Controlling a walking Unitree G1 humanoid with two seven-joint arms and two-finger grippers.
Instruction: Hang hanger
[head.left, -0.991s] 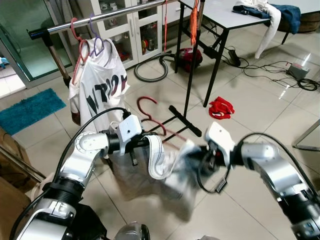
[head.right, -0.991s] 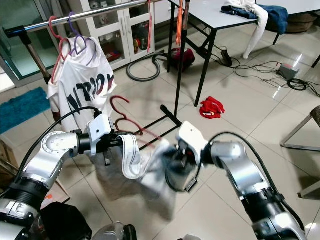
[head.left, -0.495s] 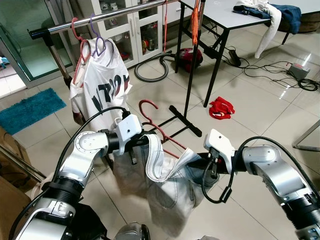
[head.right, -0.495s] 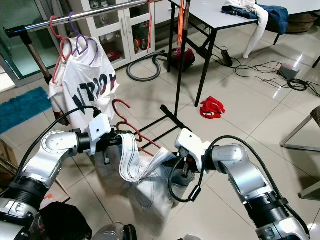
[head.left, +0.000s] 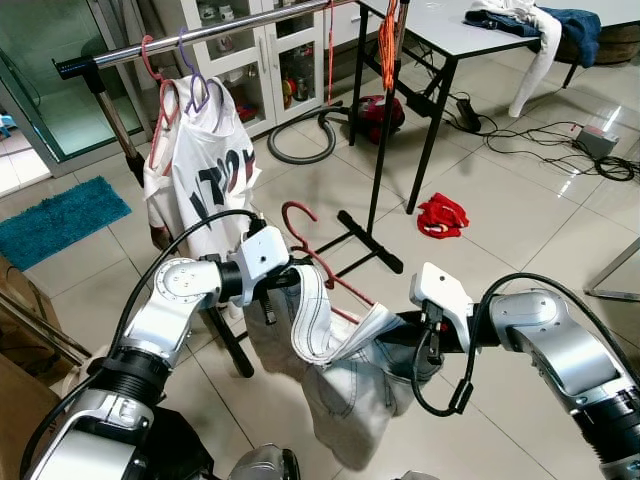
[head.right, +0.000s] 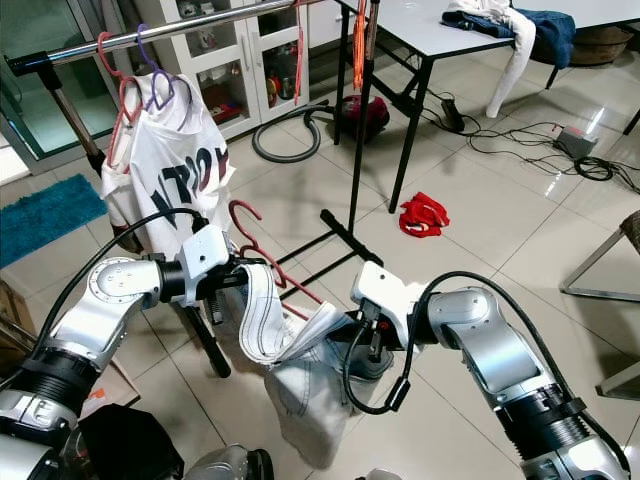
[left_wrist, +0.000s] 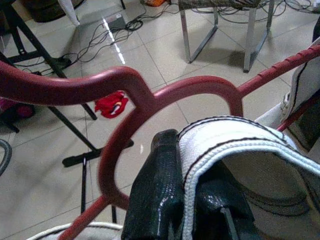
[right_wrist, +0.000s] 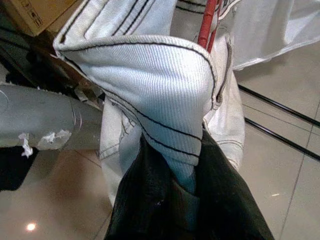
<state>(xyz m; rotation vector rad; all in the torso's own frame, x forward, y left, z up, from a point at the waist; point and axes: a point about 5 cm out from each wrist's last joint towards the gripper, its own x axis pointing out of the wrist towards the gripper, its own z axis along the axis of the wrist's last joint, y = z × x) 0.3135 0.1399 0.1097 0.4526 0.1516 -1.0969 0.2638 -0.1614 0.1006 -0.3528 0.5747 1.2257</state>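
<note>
Tiled floor (head.left: 520, 230) below, both pincers grip the hanger's (head.left: 305, 235) jeans (head.left: 350, 380).

Red hanger (head.left: 300, 240) and pale jeans (head.left: 350, 385) not yet on the rail (head.left: 200, 35).

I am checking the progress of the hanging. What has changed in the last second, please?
The right gripper was blurred in motion a second ago; now it is steady, and the pale jeans it pinches hang lower and straighter. The left gripper keeps its grip on the waistband. The rail and white shirt stayed.
</note>
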